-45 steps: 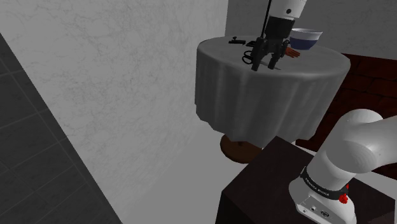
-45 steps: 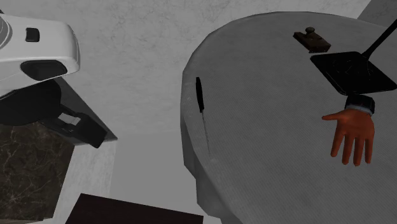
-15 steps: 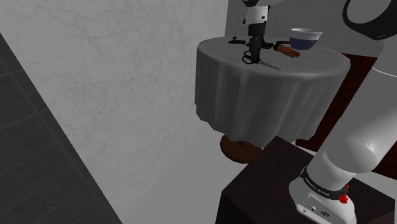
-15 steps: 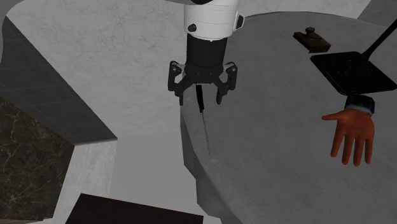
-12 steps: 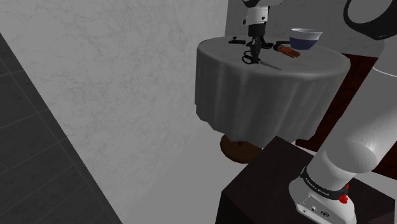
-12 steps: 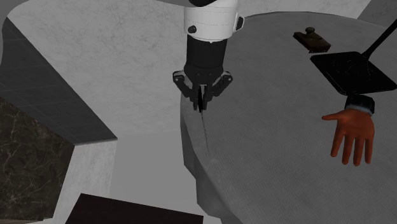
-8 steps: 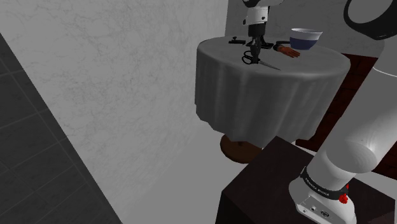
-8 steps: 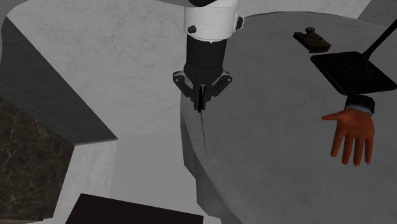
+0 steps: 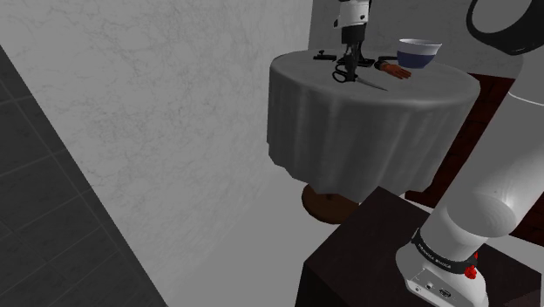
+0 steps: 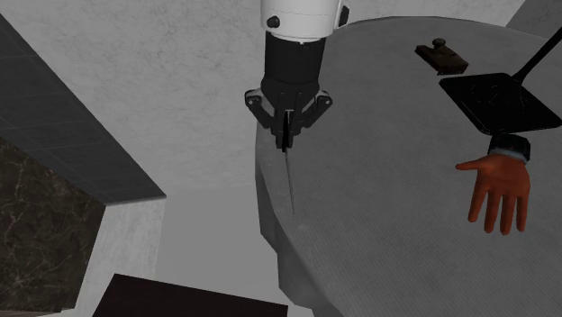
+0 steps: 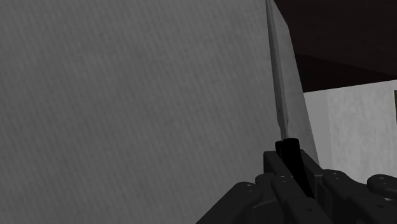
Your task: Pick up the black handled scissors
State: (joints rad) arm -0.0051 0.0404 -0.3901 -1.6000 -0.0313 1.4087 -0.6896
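A round table (image 9: 366, 131) draped in grey cloth is shown, with the arm's black gripper (image 10: 286, 135) lowered over its near edge. The fingers are drawn tightly together and clamped on the black handle of the scissors (image 10: 290, 180). The pale, narrow blade projects beyond the fingertips and is aligned along the table's rim. Whether the blade tip touches the cloth cannot be told.

Farther in on the table, well apart from the scissors, an orange hand-shaped object (image 10: 495, 189), a flat black square utensil (image 10: 500, 101) with a long handle and a small brown item (image 10: 441, 56) are laid out. A blue bowl (image 9: 418, 54) with a white rim is set at the table's far side.
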